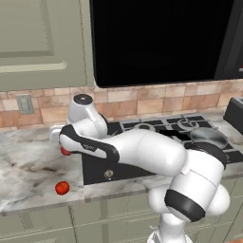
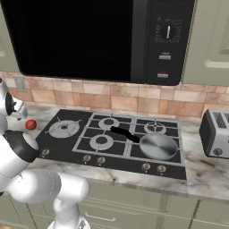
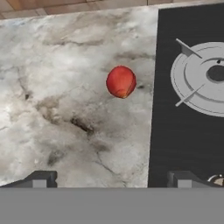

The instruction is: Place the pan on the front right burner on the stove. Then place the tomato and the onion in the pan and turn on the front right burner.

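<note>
The silver pan (image 2: 157,146) with its black handle (image 2: 123,133) rests on the stove (image 2: 62,150), covering the front right burner; it also shows at the right (image 1: 209,137). A red ball (image 3: 121,82) lies on the marble counter just left of the stove, beside the large burner (image 3: 203,78); whether it is the tomato or the onion I cannot tell. The same ball shows left of the cooktop (image 2: 30,125) and half hidden under my arm (image 1: 65,152). A second red ball (image 1: 61,188) lies near the counter's front edge. My gripper (image 3: 112,179) hangs open above the counter, short of the first ball, holding nothing.
Silver knobs (image 2: 153,167) line the stove's front edge. A dark toaster (image 2: 215,133) stands on the counter to the right. A black microwave (image 2: 89,36) hangs above the cooktop. The marble counter (image 3: 52,109) spreads left of the stove.
</note>
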Tool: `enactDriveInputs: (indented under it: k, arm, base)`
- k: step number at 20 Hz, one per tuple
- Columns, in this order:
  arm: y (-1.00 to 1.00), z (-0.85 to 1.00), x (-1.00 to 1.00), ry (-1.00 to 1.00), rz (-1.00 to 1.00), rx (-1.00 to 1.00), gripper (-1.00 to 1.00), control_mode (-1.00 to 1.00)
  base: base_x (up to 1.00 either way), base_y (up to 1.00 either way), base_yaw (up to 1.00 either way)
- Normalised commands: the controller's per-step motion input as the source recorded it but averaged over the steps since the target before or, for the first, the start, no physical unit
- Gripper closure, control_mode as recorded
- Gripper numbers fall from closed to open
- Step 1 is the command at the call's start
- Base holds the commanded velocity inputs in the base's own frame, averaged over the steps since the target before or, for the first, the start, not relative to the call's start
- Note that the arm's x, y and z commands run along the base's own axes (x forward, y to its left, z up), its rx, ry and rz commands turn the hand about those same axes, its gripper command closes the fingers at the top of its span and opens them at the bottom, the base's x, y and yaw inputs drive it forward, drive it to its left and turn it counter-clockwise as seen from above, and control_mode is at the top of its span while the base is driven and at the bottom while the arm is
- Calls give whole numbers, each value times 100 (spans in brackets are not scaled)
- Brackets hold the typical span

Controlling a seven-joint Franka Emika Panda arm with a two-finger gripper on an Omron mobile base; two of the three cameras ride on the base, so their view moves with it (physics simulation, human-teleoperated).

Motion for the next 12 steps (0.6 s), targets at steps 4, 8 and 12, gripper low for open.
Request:
enactDriveInputs:
  k: [4,8,12]
  arm:
    - [0,-14,0,-9,7,-6,-100,-100]
    - [0,-1,0,-10,6,-3,-100,-100]
    - [0,0,0,-6,5,-1,-100,-100]
  base:
    - [0,0,0]
    - [0,0,0]
    - [0,0,0]
